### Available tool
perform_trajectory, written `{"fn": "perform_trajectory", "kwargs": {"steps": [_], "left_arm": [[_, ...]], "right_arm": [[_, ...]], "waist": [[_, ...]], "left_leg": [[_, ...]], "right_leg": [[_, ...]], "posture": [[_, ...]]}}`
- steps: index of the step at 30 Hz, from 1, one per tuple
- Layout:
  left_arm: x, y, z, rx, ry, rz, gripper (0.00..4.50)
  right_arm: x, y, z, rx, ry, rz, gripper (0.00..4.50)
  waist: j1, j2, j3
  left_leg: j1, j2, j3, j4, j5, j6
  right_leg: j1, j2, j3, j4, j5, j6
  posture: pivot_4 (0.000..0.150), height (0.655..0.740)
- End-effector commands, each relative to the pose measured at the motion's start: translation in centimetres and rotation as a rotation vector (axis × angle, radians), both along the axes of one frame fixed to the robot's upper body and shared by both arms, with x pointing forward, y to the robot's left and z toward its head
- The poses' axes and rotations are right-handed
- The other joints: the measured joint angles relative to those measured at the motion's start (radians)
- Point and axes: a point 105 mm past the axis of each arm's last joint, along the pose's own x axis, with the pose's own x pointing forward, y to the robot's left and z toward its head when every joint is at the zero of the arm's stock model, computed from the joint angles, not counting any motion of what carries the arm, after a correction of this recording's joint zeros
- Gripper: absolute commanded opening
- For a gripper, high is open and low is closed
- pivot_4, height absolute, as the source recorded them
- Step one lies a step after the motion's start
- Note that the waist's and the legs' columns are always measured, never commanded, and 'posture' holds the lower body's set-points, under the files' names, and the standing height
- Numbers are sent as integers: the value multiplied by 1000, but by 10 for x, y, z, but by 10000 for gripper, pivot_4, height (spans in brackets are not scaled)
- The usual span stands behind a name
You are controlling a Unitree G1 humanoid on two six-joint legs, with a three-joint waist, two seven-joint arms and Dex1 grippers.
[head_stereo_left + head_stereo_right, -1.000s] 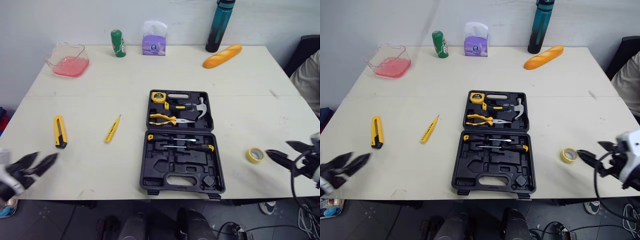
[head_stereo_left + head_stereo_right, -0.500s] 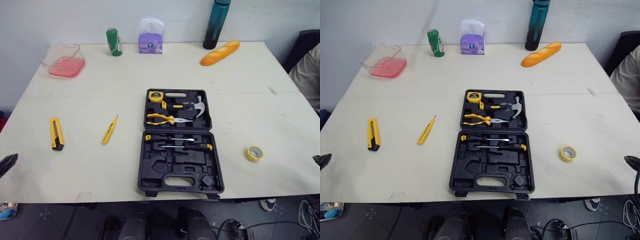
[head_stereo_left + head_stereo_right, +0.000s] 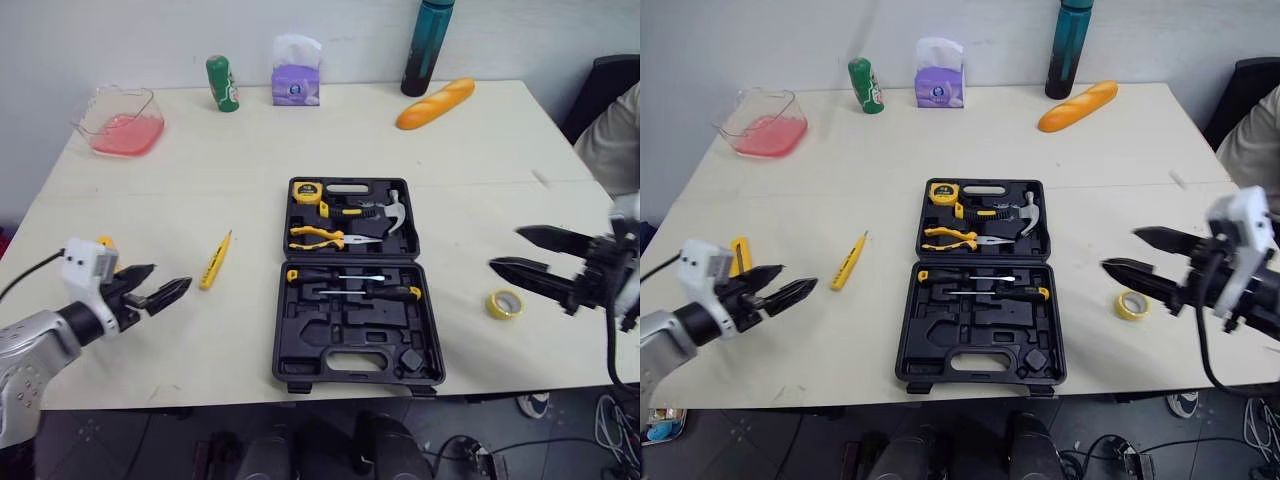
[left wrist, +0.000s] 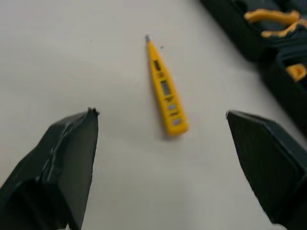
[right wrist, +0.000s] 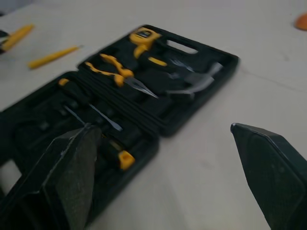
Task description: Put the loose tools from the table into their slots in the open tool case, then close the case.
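Observation:
The black tool case (image 3: 350, 285) lies open mid-table, holding a tape measure, hammer, pliers and two screwdrivers. A yellow tester pen (image 3: 215, 260) lies left of it, and also appears in the left wrist view as the tester pen (image 4: 165, 91). My left gripper (image 3: 168, 279) is open, just short of the pen, with nothing between its fingers. A yellow utility knife (image 3: 738, 255) is partly hidden behind that wrist. A yellow tape roll (image 3: 503, 303) lies right of the case. My right gripper (image 3: 506, 249) hovers open just above it, pointing at the case (image 5: 144, 100).
Along the far edge stand a pink-filled clear container (image 3: 110, 120), a green can (image 3: 222, 83), a purple tissue box (image 3: 295, 80), a teal bottle (image 3: 420, 50) and a bread loaf (image 3: 435, 103). A person (image 3: 615, 140) sits at the right edge.
Both grippers have come in over the table from its left and right edges, the left toward the pen, the right toward the tape roll. The camera has shifted slightly.

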Motion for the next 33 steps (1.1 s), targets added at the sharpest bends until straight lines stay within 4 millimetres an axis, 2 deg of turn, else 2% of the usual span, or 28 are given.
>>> {"fn": "perform_trajectory", "kwargs": {"steps": [1,4,7,14,21,22,24,25,30,33], "left_arm": [[10,-14,6,7,36,-14,45000],[25,-24,-2,30,97,-15,45000],[36,-27,-12,62,144,12,45000],[49,-34,-24,163,170,-4,45000],[59,-53,-53,243,202,-35,45000],[59,-55,-55,246,204,-41,39516],[60,-59,-58,249,205,-50,32513],[61,-60,-58,250,205,-51,27497],[65,-60,-53,248,186,-47,5982],[67,-55,-44,264,155,-60,5452]], "right_arm": [[-5,43,11,-6,-30,169,44780],[-7,77,9,-50,-56,306,44780],[-2,92,9,-50,-74,342,44780],[3,110,7,-59,-103,393,44780],[1,122,-1,-53,-110,423,44780],[2,123,-1,-55,-112,420,45000],[3,123,-2,-54,-118,412,45000],[3,123,-2,-52,-120,409,45000],[4,122,-3,-52,-124,398,45000],[4,122,-4,-54,-125,394,45000]], "waist": [[2,0,0],[11,-1,0],[17,-1,0],[21,-2,-1],[23,-2,-1],[24,-2,-1],[27,-2,-1],[29,-1,-1],[41,-1,-1],[45,-1,-1]], "left_leg": [[0,0,0,0,1,1],[0,0,0,0,2,2],[-1,0,1,0,3,3],[-4,-2,1,1,4,5],[-1,-3,0,3,7,5],[0,-3,0,3,6,5],[1,-3,0,3,6,3],[1,-3,0,3,6,3],[0,-3,0,3,6,4],[0,-3,0,3,6,4]], "right_leg": [[0,1,0,1,0,0],[0,3,0,3,0,0],[0,5,0,2,0,1],[-1,7,-3,0,1,1],[1,5,-2,1,1,3],[2,3,-2,1,1,3],[2,1,-1,2,2,2],[2,1,-1,2,2,2],[2,1,-1,3,2,3],[2,2,-2,3,2,3]], "posture": [[1500,7348],[1500,7348],[1500,7348],[1500,7348],[1500,7348],[1500,7348],[1500,7348],[1500,7348],[1500,7348],[1500,7348]]}}
